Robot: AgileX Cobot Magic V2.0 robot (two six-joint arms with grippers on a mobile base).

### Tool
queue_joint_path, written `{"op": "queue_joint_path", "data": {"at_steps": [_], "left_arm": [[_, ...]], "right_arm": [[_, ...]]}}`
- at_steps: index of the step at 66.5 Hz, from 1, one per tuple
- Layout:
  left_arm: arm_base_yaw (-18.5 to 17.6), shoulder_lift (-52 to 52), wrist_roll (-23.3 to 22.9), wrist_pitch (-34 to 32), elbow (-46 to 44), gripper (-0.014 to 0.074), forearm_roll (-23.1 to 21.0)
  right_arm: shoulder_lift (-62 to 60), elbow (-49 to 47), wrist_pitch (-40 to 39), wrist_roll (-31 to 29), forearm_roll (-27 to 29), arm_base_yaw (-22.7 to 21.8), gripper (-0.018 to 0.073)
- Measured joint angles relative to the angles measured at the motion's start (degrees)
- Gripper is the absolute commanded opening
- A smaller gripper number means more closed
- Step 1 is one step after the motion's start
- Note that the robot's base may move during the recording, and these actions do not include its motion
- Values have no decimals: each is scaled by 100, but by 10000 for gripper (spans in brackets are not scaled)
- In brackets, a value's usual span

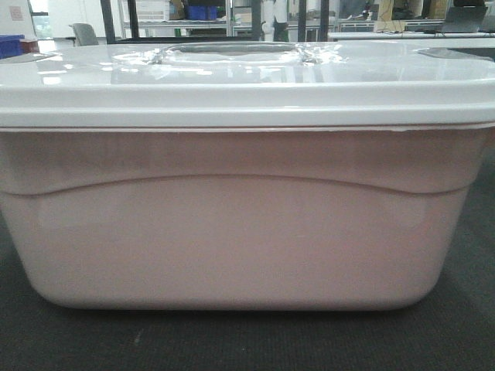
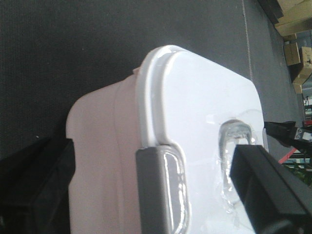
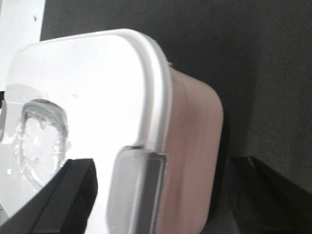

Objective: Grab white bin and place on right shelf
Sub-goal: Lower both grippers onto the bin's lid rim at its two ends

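Little is done yet — the white bin (image 1: 232,232) sits on the dark floor (image 1: 464,340), shelves in the background, while the left gripper (image 2: 146,156) and right gripper (image 3: 163,163) straddle its end rims with jaws wide apart — apparently not clamped.

we can read no text, label or number anywhere. beyond the far left corner of the white bin (image 1: 232,239), a small notice (image 1: 15,12) shows reddish marks too blurred to read. past the white bin's lid, cardboard boxes (image 2: 295,54) bear dark print, too small to make out.
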Motion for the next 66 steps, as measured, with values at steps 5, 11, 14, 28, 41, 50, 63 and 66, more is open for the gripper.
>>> {"op": "queue_joint_path", "data": {"at_steps": [5,11,14,28,41,50,63,66], "left_arm": [[-27,103,88,-28,0,545,-46],[-166,180,121,-75,0,545,-82],[-283,231,145,-75,0,545,-82],[-713,308,170,-65,0,545,-7],[-729,308,170,-76,0,545,116],[-729,308,170,-76,0,545,162],[-825,308,72,-76,78,545,391],[-851,308,63,-76,131,545,451]], "right_arm": [[170,29,-14,-128,92,0,624],[331,38,-50,-250,284,0,624],[379,38,-59,-267,371,0,624],[414,233,-95,-335,487,35,624],[414,544,-140,-417,487,379,624],[393,564,-140,-453,551,449,624],[299,690,-151,-452,563,460,624],[222,735,-151,-452,563,460,624]]}}
